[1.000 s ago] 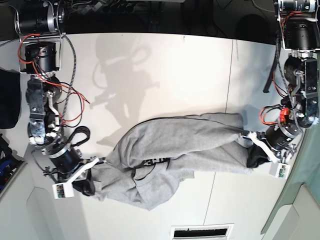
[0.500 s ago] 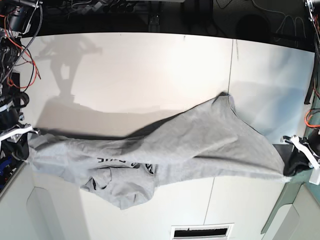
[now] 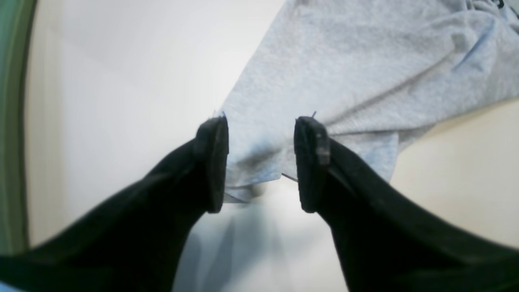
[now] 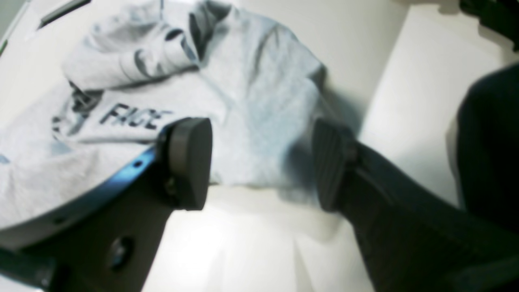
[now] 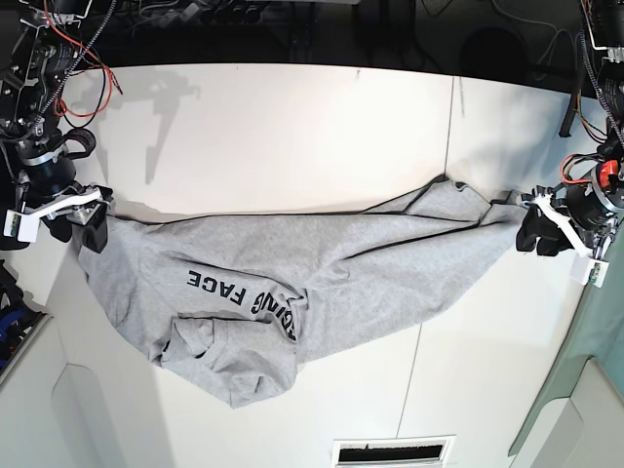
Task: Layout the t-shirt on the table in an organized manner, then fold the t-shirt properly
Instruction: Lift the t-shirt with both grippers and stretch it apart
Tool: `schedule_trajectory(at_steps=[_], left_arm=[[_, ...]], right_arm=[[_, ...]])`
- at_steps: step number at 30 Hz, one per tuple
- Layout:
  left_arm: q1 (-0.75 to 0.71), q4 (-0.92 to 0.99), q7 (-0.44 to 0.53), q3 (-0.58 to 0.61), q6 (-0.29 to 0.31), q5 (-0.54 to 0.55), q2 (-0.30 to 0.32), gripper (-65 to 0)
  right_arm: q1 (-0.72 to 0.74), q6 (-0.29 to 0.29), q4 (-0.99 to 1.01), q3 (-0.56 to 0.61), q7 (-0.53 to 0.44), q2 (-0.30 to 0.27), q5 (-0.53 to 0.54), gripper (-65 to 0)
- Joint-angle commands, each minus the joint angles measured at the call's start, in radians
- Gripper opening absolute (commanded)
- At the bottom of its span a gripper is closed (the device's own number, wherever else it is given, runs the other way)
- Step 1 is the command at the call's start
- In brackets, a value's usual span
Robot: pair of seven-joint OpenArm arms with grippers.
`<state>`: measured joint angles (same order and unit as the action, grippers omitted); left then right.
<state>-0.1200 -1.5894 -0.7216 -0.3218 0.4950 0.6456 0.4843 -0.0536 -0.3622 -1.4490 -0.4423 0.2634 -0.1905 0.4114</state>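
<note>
The grey t-shirt (image 5: 341,263) lies stretched sideways across the white table (image 5: 292,127), crumpled at its lower left, with black lettering (image 5: 210,283) showing. At the shirt's right tip my left gripper (image 5: 534,229) stands open. In the left wrist view the left gripper (image 3: 261,162) has its jaws apart, and the shirt's corner (image 3: 251,162) lies loose between them. My right gripper (image 5: 88,219) is open at the shirt's left end. In the right wrist view the right gripper (image 4: 259,164) straddles the cloth edge (image 4: 251,121), with the word "FACE" (image 4: 134,115) just beyond.
A thin dark seam (image 5: 450,127) crosses the tabletop. A slotted vent (image 5: 395,451) sits at the near edge. A green border (image 5: 585,370) runs along the lower right. A dark bulk (image 4: 490,142) fills the right of the right wrist view.
Both grippers have opened and let go of the shirt. The cloth, held taut between them before, has dropped flat onto the table with its lettering now showing.
</note>
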Motion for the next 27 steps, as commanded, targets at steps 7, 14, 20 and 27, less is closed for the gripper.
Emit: schedule_trajectory(at_steps=[7, 14, 20, 27], left_arm=[[-0.042, -0.019, -0.117, -0.123, 0.154, 0.323, 0.02, -35.8], [-0.159, -0.018, -0.072, -0.04, 0.156, 0.274, -0.067, -26.8], [-0.169, 0.055, 0.058, 0.015, 0.082, 0.112, -0.163, -24.4], [-0.065, 0.182, 0.108, 0.041, 0.066, 0.051, -0.191, -24.4]], right_arm=[[0.019, 0.102, -0.005, -0.006, -0.027, -0.014, 0.024, -26.6], [0.17, 0.092, 0.279, -0.006, -0.027, -0.014, 0.061, -26.6], [0.261, 0.043, 0.486, -0.006, -0.028, -0.006, 0.061, -26.6], [0.28, -0.01, 0.526, -0.002, -0.031, 0.023, 0.06, -26.6]])
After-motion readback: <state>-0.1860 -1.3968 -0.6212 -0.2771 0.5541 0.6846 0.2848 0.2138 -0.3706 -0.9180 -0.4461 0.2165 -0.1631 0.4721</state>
